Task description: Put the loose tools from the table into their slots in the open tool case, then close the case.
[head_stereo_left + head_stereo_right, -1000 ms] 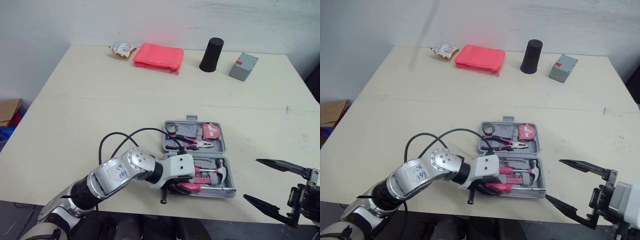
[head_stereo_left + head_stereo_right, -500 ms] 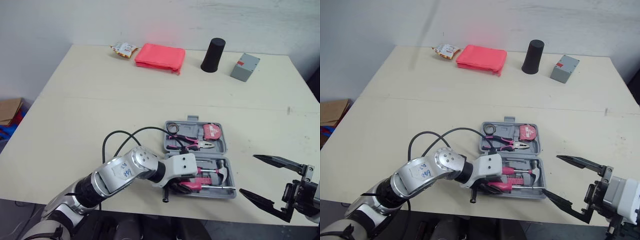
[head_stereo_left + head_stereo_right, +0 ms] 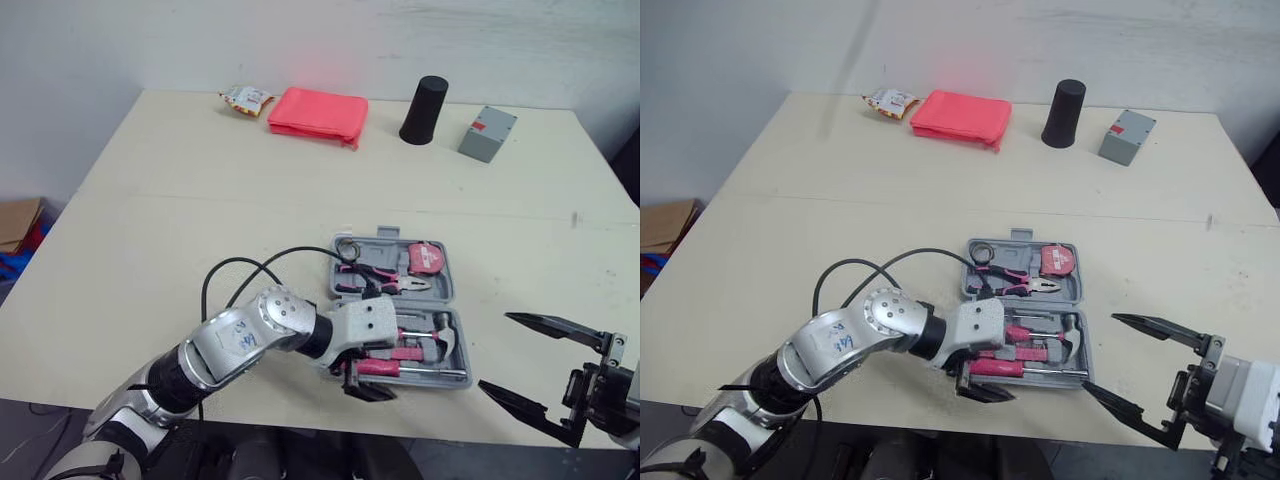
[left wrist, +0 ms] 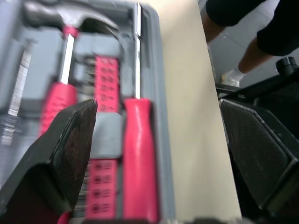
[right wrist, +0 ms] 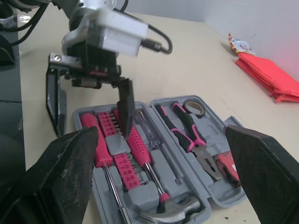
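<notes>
the left tool (image 3: 368, 388), low and left of centre in the head views, hangs with its fingers spread wide and holding nothing, one finger over the bit rack and the other out past the near wall of the tool case (image 3: 385, 236). between them the pink-handled screwdriver (image 4: 139, 154) lies in the front slot. the case sits open in the lower middle, close to the near edge of the counter (image 3: 150, 230). that is the likely trouble: a finger that dips or snags as it pulls away could lever the screwdriver out of its slot or nudge the case toward the edge. a handle left proud would also stop the lid from closing. the right tool (image 3: 496, 352), lower right, is wide open too and empty, well apart from the case. against a second ago, the left tool has hardly shifted, but its fingers, then bunched over the pink handle, are now parted. the case looks slightly shifted, though i cannot be sure. the right tool has barely moved.
</notes>
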